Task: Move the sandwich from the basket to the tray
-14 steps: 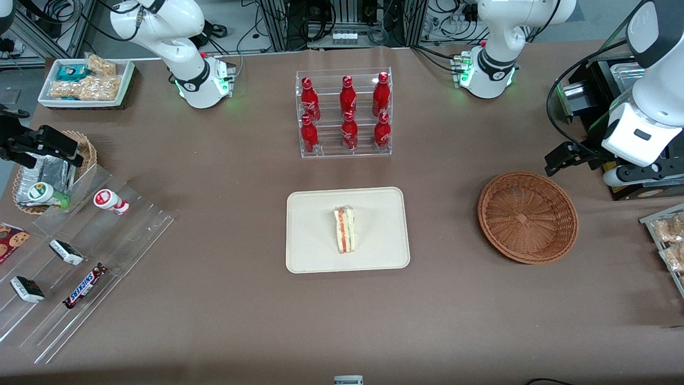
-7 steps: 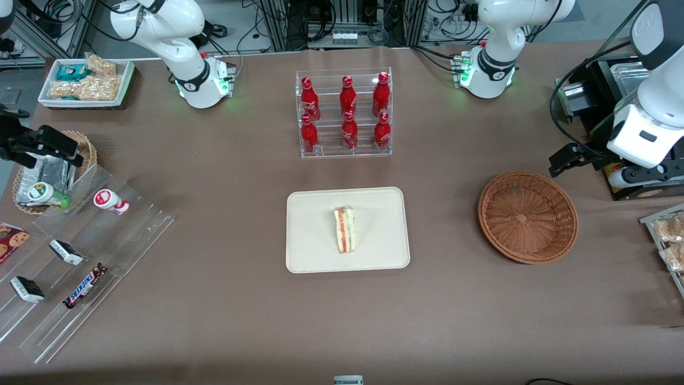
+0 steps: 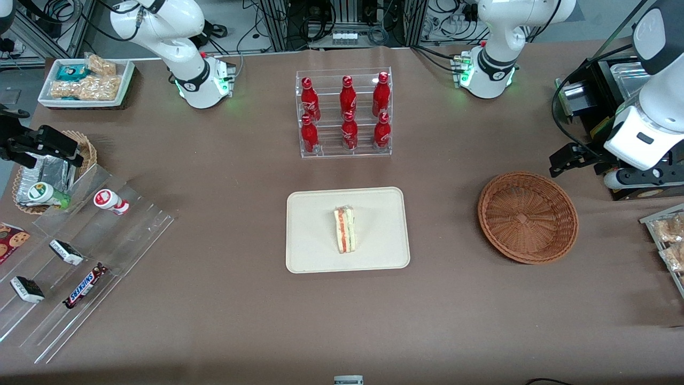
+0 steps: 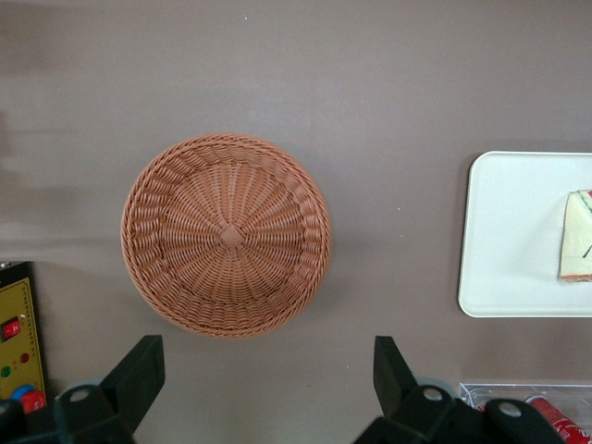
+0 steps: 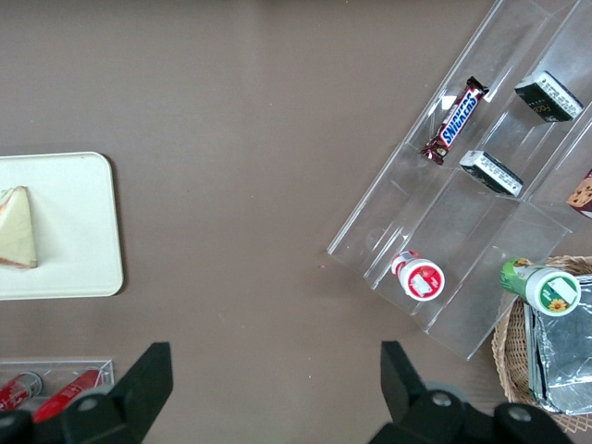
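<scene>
The sandwich [image 3: 345, 230] is a wrapped white-bread wedge with red and green layers, lying on the cream tray [image 3: 315, 251] at the table's middle. The round brown wicker basket [image 3: 528, 216] stands empty toward the working arm's end. The left arm's gripper [image 3: 569, 160] hovers high, just farther from the front camera than the basket's rim. It is open with nothing between its fingers. The left wrist view looks down on the basket [image 4: 227, 236], the tray [image 4: 509, 240] and the sandwich [image 4: 575, 236], with the gripper [image 4: 266, 379] wide apart over bare table.
A clear rack of red bottles [image 3: 344, 112] stands farther from the front camera than the tray. A black box [image 3: 598, 91] and a snack tray [image 3: 668, 240] sit at the working arm's end. A clear stepped display [image 3: 80, 256] and a foil-lined basket [image 3: 48, 171] lie at the parked arm's end.
The left arm's gripper has stayed in place, still open. Sandwich, tray and basket have not moved.
</scene>
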`<state>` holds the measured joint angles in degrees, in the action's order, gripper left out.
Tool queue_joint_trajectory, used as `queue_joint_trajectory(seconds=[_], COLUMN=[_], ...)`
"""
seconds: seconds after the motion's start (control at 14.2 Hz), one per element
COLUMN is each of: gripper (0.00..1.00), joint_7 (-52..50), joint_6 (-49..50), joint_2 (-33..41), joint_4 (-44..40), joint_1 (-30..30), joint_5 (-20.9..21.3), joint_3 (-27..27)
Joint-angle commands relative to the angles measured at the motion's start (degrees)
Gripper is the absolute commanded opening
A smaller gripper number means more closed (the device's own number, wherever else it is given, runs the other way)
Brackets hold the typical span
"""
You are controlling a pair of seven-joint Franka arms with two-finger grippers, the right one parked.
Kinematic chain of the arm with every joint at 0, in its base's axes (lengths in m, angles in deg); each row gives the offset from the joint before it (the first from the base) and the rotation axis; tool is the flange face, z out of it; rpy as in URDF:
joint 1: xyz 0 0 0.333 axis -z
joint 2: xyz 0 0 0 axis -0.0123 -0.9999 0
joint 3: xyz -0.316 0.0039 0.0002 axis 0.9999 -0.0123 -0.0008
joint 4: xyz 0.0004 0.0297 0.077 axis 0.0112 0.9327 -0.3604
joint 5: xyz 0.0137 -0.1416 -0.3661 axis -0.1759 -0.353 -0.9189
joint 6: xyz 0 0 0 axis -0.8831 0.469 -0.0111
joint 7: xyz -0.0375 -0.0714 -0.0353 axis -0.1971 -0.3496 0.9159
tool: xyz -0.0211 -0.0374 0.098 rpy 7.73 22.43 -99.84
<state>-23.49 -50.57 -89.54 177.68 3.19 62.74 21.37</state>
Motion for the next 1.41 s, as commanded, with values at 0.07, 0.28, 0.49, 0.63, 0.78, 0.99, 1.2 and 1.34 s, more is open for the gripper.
queue_joint_trajectory(seconds=[0.07,0.28,0.49,0.63,0.78,0.99,1.2,1.34], gripper=[1.0,1.0,1.0,1.0,1.0,1.0,1.0,1.0], joint_7=[3.8,4.9,5.2,5.2,5.2,5.2,5.2,5.2], joint_6=[4.0,4.7,4.7,4.5,4.4,4.1,4.1,4.1], joint_2=[-1.7,-1.5,-1.6,-1.9,-2.0,-2.0,-2.0,-2.0], joint_4=[-3.5,-3.6,-3.4,-3.2,-3.2,-3.2,-3.2,-3.2], joint_1=[1.7,1.6,1.7,1.7,1.7,1.7,1.7,1.7], joint_5=[0.2,0.5,0.5,0.6,0.6,0.6,0.6,0.6], joint_3=[-1.8,-1.5,-1.5,-1.5,-1.3,-0.5,-0.2,-0.2])
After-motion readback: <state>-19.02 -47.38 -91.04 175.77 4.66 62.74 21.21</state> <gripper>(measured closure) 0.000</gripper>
